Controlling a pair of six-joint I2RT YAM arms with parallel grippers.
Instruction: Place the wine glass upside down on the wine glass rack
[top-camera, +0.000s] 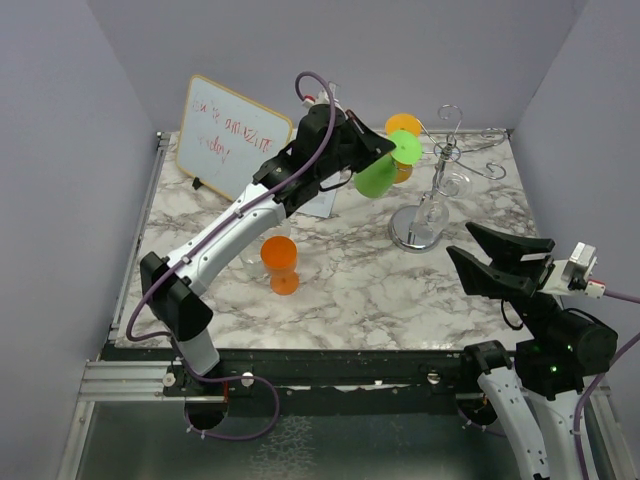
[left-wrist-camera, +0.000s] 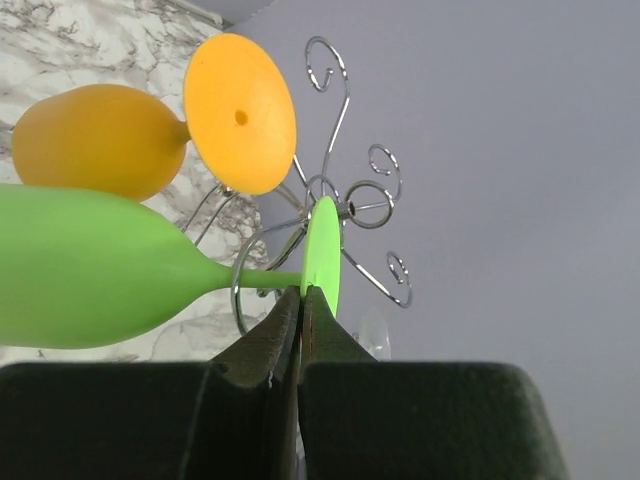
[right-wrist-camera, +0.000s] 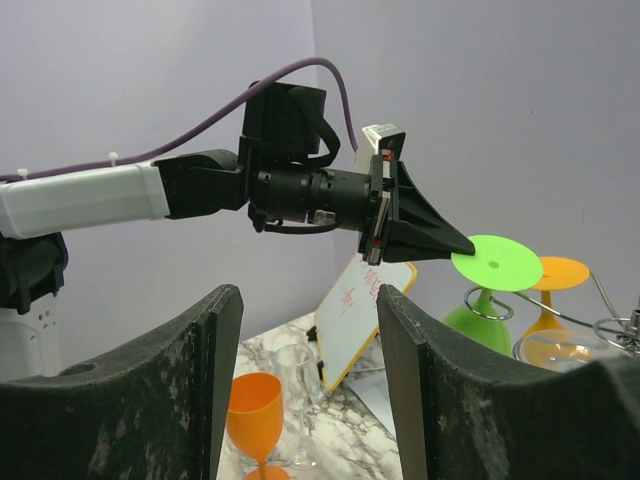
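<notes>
At far left of the white-and-grey marbled counter (top-camera: 340, 290), a rectangular whiteboard (top-camera: 232, 140) with red writing, propped at a slant. In front of it, toward the middle-left, an orange plastic wine glass (top-camera: 279, 262) standing upright on its foot. Just beside it in the right wrist view, a clear tall glass (right-wrist-camera: 297, 395), also upright.

Further right, the black left fingers (left-wrist-camera: 255, 345), pressed together on the rim of the round foot of a lime-green plastic wine glass (left-wrist-camera: 90, 265). Held upside down, foot on top and bowl lower, a little tilted, off the counter and right at the top of the shiny chrome wine glass rack (top-camera: 415, 232). In the left wrist view, a curved wire arm crossing the green stem just under the foot; cannot tell if around the stem or only in front of it. Just behind the green one, a second orange wine glass (left-wrist-camera: 100, 140), hanging upside down among the curled wire arms. Close to the thin pole, on its right side, a clear wine glass (top-camera: 452, 188), hard to make out, above the round disc base.

At far right, the black right fingers (right-wrist-camera: 190, 370), spread wide apart and gripping nothing, raised over the near right corner of the counter, apart from the rack.
</notes>
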